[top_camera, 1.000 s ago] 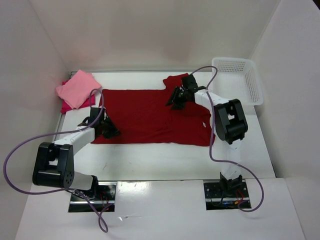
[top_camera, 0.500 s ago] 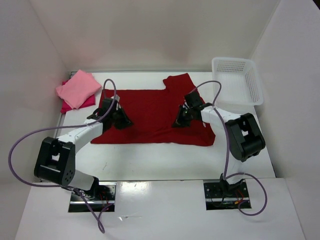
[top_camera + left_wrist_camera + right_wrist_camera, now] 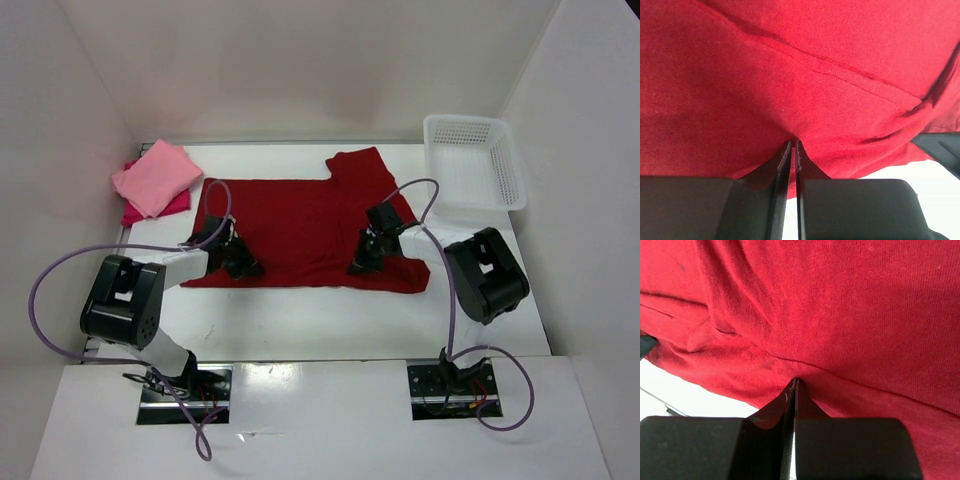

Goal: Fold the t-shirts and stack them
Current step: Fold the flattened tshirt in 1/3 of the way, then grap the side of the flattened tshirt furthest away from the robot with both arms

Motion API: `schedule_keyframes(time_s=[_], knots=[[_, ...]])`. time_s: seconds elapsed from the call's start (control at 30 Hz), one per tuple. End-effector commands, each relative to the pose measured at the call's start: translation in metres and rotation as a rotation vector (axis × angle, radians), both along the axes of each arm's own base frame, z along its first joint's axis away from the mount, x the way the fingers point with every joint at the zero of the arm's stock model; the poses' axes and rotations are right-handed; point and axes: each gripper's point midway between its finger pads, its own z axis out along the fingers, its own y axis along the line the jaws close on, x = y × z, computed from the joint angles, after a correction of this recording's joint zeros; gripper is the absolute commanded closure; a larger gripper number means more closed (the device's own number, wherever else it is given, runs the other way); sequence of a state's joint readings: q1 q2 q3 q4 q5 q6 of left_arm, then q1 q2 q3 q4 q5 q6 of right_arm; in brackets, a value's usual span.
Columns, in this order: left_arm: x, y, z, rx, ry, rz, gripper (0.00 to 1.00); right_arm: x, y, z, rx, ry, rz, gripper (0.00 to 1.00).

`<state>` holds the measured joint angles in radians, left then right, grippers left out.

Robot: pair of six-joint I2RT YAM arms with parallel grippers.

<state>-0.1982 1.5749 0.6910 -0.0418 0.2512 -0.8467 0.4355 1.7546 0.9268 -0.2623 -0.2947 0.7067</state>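
Dark crimson t-shirt [image 3: 300, 225] spread flat mid-table, one sleeve reaching far side toward white mesh basket [image 3: 478, 165]. Left end effector [image 3: 245, 267] and right end effector [image 3: 360, 265] both at near hem, fingers pressed together, each touching crimson cloth. Bare table [image 3: 330, 320] strip between hem and arm bases. Salmon pink t-shirt [image 3: 155, 177] folded atop magenta-red t-shirt [image 3: 135, 212], far left corner. Basket far right, only its mesh bottom showing inside.

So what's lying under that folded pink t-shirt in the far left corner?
A bright magenta-red t-shirt lies under the salmon pink t-shirt; only its edges peek out. The rest of it, and anything else beneath, is covered.
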Motion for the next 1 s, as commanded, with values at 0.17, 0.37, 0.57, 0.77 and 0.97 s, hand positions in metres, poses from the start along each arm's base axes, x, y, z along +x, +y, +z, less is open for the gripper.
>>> schedule_keyframes(time_s=[0.17, 0.37, 0.57, 0.77, 0.97], knots=[[-0.083, 0.019, -0.027, -0.018, 0.229, 0.054, 0.84, -0.047, -0.024, -0.019, -0.094, 0.064, -0.01, 1.0], [-0.125, 0.014, -0.01, -0.086, 0.228, 0.076, 0.83, -0.094, -0.029, -0.023, -0.062, 0.148, -0.012, 1.0], [-0.116, 0.006, 0.022, -0.172, 0.168, 0.111, 0.83, -0.11, -0.018, -0.004, -0.008, 0.154, 0.003, 0.96], [-0.003, 0.032, 0.132, -0.08, -0.232, 0.118, 0.83, -0.041, -0.011, 0.071, 0.001, -0.059, -0.005, 0.83], [0.109, 0.099, 0.139, 0.047, -0.328, 0.277, 0.76, 0.017, 0.021, 0.102, 0.086, -0.192, 0.045, 0.82]])
